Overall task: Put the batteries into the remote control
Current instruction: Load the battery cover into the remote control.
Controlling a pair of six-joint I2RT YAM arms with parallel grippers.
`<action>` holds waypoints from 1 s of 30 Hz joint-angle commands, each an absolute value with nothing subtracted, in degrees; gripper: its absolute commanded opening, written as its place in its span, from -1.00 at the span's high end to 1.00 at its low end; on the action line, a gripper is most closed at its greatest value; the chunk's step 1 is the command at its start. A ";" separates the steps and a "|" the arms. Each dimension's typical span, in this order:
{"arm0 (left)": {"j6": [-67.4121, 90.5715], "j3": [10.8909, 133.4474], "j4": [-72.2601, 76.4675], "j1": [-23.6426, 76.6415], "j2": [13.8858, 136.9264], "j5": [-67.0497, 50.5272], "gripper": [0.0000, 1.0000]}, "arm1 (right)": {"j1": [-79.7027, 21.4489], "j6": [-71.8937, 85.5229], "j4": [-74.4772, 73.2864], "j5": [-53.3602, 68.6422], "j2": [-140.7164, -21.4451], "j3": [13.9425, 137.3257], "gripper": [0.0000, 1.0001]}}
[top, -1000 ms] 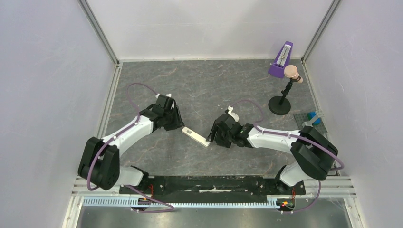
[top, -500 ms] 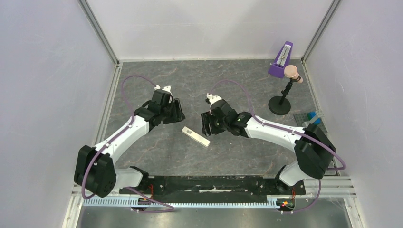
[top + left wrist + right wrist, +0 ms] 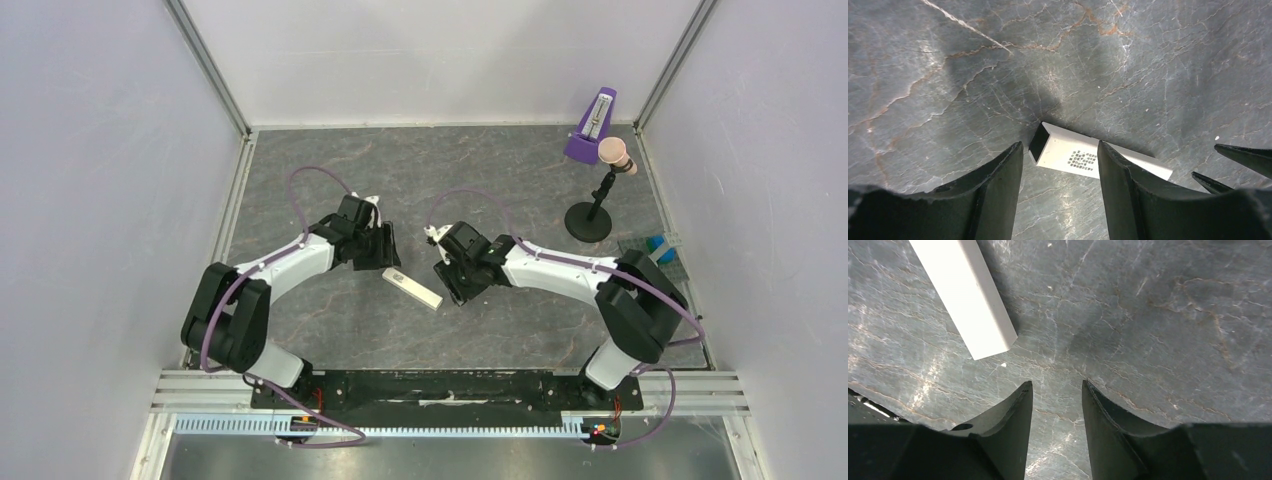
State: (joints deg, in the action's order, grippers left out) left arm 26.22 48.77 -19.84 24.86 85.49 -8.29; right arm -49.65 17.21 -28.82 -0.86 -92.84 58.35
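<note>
While I watch the overhead view, the remote control (image 3: 412,289) lies flat on the grey marbled table (image 3: 480,180), roughly midway between the two arms. It sits slantwise, one end toward the back left and the other toward the front right.

The left gripper (image 3: 388,250) hangs at the back-left end of the remote. From its wrist camera I see the left gripper (image 3: 1059,145) with its jaws apart, and the end of the remote control (image 3: 1083,157) shows in the gap between them. That end has a dark face and a small patch of dark dots on the white top. There is table showing between the left finger (image 3: 998,190) and the remote. The other finger (image 3: 1128,195) covers part of the white body, so I cannot tell whether it touches.

The right gripper (image 3: 452,287) is just beside the front-right end of the remote. Through its own camera the right gripper (image 3: 1056,385) has its jaws parted by a narrow gap, with only bare table between them. The remote control (image 3: 965,295) runs off the top left of that view, and its square end lies clear of both fingers.

Well apart, at the back right corner, stand a purple metronome (image 3: 592,127) and a black round-based stand (image 3: 590,215).
</note>
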 commanded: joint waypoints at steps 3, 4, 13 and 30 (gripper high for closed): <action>24.87 47.11 -14.68 24.87 88.48 -12.03 -0.25 | -49.99 14.24 -27.90 3.86 -95.02 59.93 0.12; 25.18 47.03 -14.68 24.87 88.94 -12.13 -0.23 | -50.14 14.34 -26.93 4.18 -95.09 59.27 0.12; 26.66 45.53 -15.18 24.87 90.23 -13.06 -0.05 | -50.89 16.37 -22.18 3.84 -96.38 57.87 0.13; 27.21 45.01 -15.83 24.87 90.74 -13.58 0.24 | -51.55 20.11 -16.80 3.38 -98.76 56.22 0.24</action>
